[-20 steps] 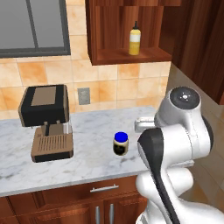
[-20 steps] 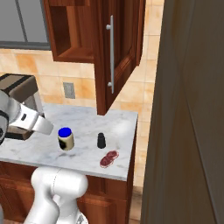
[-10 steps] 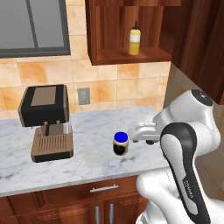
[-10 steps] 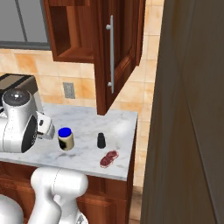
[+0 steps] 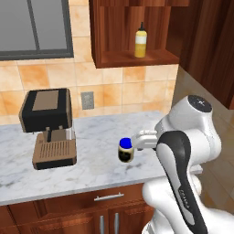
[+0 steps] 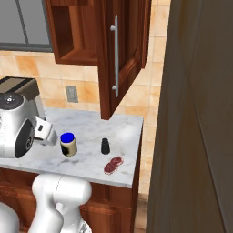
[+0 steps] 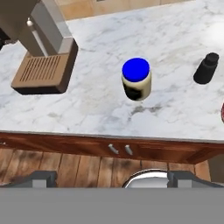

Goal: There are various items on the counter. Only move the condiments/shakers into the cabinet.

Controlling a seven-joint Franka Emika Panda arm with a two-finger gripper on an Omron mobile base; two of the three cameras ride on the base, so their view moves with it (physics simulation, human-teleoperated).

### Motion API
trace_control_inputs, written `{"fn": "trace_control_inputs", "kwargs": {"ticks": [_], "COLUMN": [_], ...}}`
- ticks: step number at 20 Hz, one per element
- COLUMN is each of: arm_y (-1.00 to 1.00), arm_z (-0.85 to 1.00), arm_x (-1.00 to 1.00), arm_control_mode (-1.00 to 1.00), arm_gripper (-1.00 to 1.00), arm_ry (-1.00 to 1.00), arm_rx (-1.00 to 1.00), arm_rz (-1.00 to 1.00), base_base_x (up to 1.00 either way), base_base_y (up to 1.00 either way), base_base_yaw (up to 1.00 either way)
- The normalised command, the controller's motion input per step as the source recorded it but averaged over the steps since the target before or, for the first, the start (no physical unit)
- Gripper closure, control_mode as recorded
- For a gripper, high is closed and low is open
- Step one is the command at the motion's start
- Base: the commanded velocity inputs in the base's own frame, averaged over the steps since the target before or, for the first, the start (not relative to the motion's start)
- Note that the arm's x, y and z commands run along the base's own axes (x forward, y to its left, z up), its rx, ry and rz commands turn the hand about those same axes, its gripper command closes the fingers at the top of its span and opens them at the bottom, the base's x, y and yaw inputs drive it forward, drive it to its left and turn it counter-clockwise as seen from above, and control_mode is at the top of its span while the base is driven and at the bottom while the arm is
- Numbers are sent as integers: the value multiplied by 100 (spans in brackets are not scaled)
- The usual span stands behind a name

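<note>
claw (image 7: 112, 177): wide open, empty | squat blue-lidded jar (image 7: 136, 79): on marbled stone tabletop (image 7: 109, 105), between coffee machine (image 7: 43, 48) and small black shaker (image 7: 206, 68) | yellow squeeze bottle (image 5: 140, 41): on wooden cabinet (image 5: 137, 57) shelf

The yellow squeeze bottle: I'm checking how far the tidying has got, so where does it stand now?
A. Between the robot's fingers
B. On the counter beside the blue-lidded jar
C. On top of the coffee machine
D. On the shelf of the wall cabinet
D: the yellow squeeze bottle stands upright on the shelf of the wall cabinet, well above the counter where the blue-lidded jar sits.
</note>
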Motion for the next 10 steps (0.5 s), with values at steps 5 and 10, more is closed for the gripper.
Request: {"fn": "trace_control_inputs", "kwargs": {"ticks": [5,10], "arm_y": [1,-48], "arm_z": [-2,-1], "arm_x": [0,0], "arm_control_mode": [-100,-100], "arm_gripper": [-100,-100], "arm_ry": [0,0], "arm_rx": [-3,0], "arm_rz": [-6,12], "base_base_x": [0,0], "base_base_y": [0,0], "base_base_yaw": [0,0]}}
